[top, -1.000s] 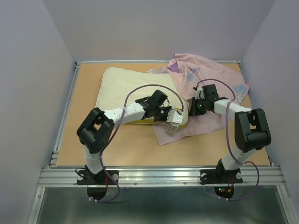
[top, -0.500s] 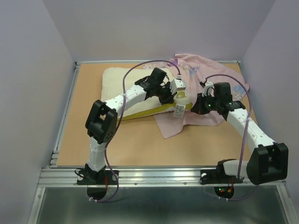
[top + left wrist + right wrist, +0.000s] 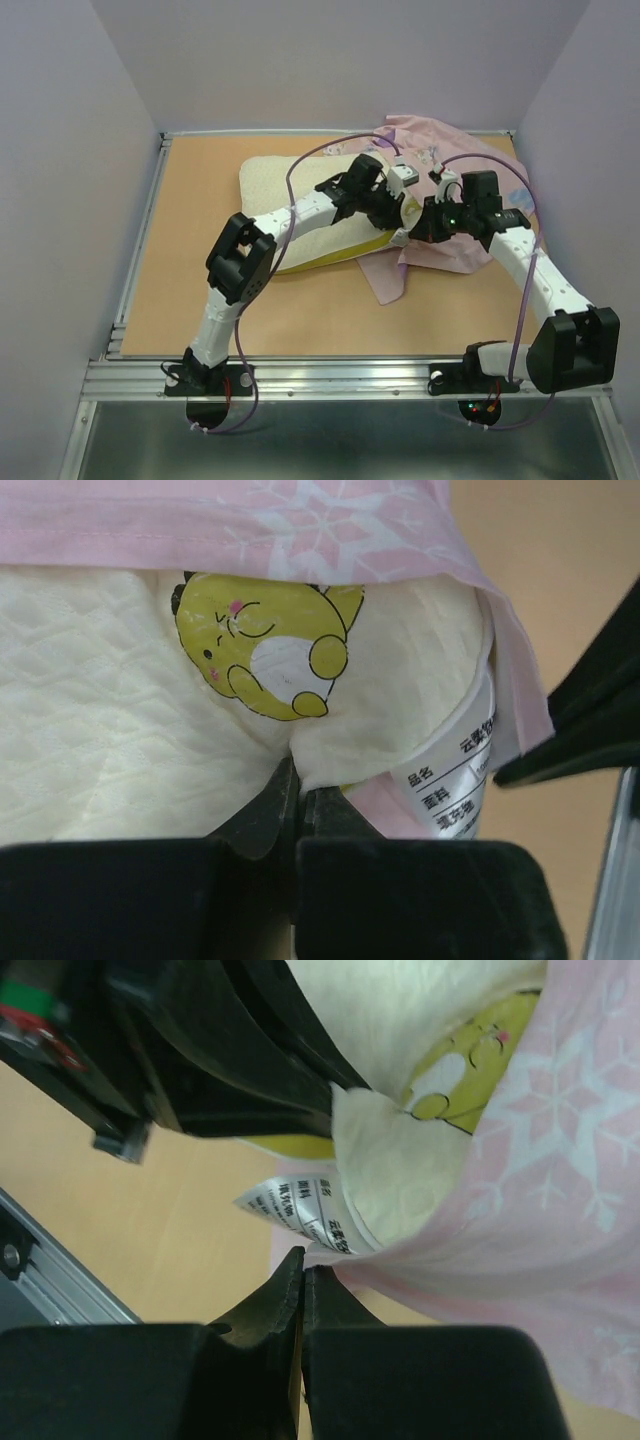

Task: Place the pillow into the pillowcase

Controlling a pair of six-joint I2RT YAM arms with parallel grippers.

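Left gripper is clamped on a small fold at the pillow corner. Right gripper pinches the pillowcase hem just beside it, barely at the tips. The pillow lies mid table, with only its right corner under the pink edge.

Risks we see:
- Hem slips from that thin bite and the mouth drops shut.
- Pillow fold pulls free under drag.
- Bunched pillowcase slides along instead of taking the pillow.
- The two grippers, nearly touching, knock each other.
- Label snags on the hem.
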